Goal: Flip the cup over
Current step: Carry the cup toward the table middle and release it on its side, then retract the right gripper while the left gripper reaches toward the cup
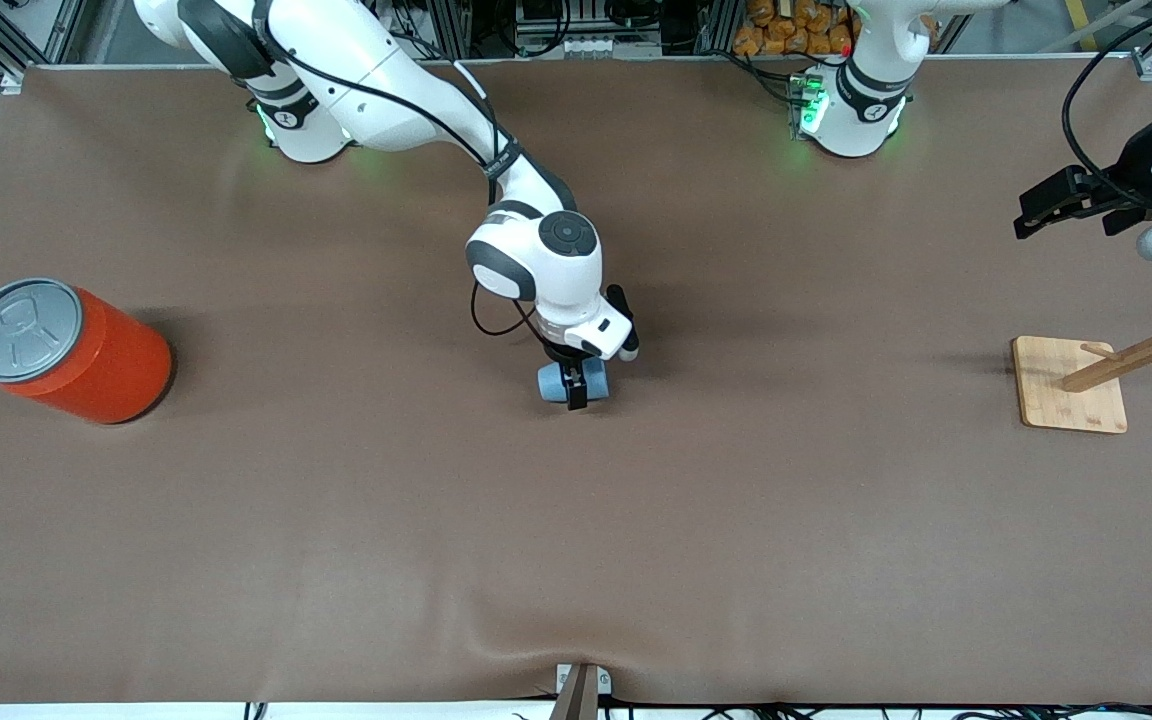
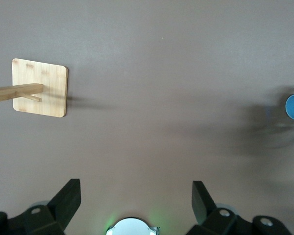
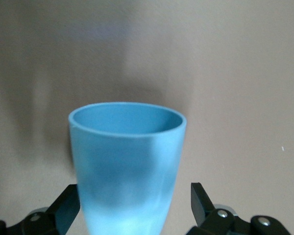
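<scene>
Two arms work at the brown bench [image 1: 336, 520]. No readable writing shows anywhere. The cup [image 1: 572, 381] lies mid-bench, well apart from the orange can [image 1: 71, 350] and toward the left arm's end from it. The right tool [image 1: 576, 392] is down at the cup; the right wrist view shows the cup [image 3: 127, 166] empty between spread fingers [image 3: 66, 205], a gap showing at one side. The left tool [image 2: 136, 196], spread and empty, waits above the wooden rack [image 1: 1086, 385], farther still from the can.

Cup [image 1: 572, 381]: plain light blue, unpatterned. Can [image 1: 86, 358]: orange body, grey lid. Tabletop [image 1: 576, 520]: uniform brown. Rack [image 1: 1073, 385]: pale wood with visible grain. Both arms white; claw fingers [image 3: 202, 200] black.
</scene>
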### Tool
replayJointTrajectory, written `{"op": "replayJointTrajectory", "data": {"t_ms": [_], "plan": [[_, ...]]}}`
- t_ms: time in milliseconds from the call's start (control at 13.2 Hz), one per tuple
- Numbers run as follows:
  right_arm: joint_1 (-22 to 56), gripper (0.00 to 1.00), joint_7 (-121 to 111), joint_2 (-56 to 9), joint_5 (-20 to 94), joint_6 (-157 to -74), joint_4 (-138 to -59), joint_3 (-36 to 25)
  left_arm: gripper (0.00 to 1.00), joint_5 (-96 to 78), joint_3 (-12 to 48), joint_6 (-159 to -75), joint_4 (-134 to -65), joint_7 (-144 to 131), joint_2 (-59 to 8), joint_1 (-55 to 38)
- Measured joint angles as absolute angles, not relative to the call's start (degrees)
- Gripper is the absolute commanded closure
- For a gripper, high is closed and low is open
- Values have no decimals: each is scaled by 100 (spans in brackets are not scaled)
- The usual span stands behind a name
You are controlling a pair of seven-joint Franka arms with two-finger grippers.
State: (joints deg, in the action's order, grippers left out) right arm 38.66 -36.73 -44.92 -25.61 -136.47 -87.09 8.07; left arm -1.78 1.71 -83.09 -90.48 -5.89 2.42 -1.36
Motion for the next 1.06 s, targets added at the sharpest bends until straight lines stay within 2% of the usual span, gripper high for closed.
{"op": "replayJointTrajectory", "data": {"t_ms": [304,608,836,1064], "plan": [[3895,0,-2765,-4103,-2500,-12334,-8385,877,0,-265,171,-8309,-9048,-589,241,-134],[3761,0,-2523,-3461,-2072,-11667,-8196,759,0,-699,168,-8309,-9044,-589,238,-131],[3136,0,-2519,-2914,-1708,-11268,-8153,716,0,-1467,183,-8369,-9052,-589,47,-158],[2263,0,-2539,-2498,-1372,-11212,-8136,700,0,-2388,199,-8763,-9075,-589,-584,-183]]}}
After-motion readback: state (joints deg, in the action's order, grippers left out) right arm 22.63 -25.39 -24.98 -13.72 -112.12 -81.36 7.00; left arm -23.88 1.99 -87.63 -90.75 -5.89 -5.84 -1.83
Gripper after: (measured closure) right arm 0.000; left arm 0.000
